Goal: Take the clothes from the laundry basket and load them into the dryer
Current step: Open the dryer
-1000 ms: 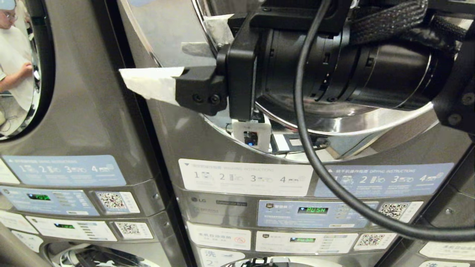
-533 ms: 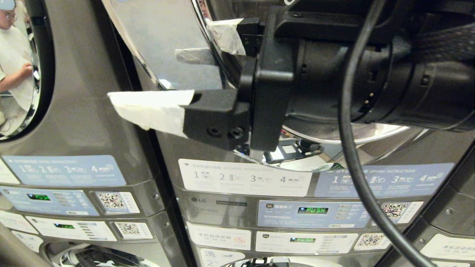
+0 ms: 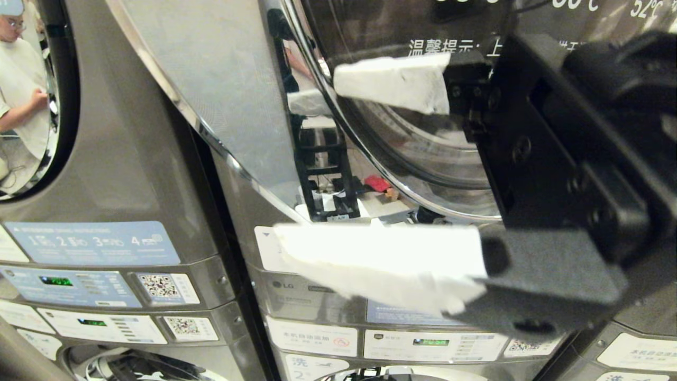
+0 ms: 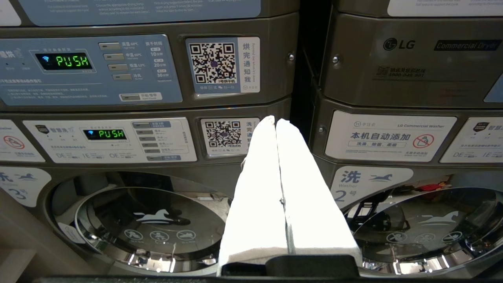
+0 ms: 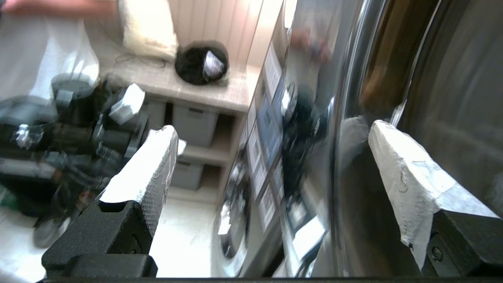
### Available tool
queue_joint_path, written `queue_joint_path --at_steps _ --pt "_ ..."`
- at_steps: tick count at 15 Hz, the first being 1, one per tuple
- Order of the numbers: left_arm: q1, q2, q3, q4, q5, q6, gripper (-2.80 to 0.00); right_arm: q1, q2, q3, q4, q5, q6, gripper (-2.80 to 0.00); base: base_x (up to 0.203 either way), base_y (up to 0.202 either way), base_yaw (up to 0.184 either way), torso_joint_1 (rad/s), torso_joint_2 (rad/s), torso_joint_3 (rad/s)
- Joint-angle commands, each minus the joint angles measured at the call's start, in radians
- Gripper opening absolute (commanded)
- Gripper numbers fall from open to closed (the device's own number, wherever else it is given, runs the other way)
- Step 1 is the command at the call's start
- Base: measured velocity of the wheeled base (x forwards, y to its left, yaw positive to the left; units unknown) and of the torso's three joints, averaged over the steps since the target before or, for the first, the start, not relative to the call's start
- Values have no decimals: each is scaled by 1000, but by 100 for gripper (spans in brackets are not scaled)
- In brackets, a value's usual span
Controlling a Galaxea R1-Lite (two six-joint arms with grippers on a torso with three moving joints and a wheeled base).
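**Right gripper spread wide in front of the dryer door**

The right gripper fills the right side of the head view, close to the camera. Its jaws are spread wide apart and hold nothing. One white-padded finger is high, against the round glass dryer door. The other finger is lower, in front of the control panel. No clothes or laundry basket can be seen.

The left gripper is low down, pointing at the washers. Its jaws are pressed together and empty.

A person in a white shirt shows in the far left door.
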Motion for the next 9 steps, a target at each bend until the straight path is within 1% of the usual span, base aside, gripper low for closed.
queue_joint_path --at_steps 1,2,4,5,9 --pt "0 -2 1 0 0 0 -280 2 -63 43 -10 4 -3 0 0 0 0 0 0 0" --pt "0 -2 0 0 0 0 -280 1 -74 52 -10 2 -4 0 0 0 0 0 0 0" --pt "0 -2 0 0 0 0 -280 1 -72 41 -13 -38 -4 0 0 0 0 0 0 0" --pt "0 -2 0 0 0 0 -280 1 -67 32 -13 -45 -4 0 0 0 0 0 0 0" --pt "0 -2 0 0 0 0 -280 4 -33 -32 -14 -47 -3 0 0 0 0 0 0 0"
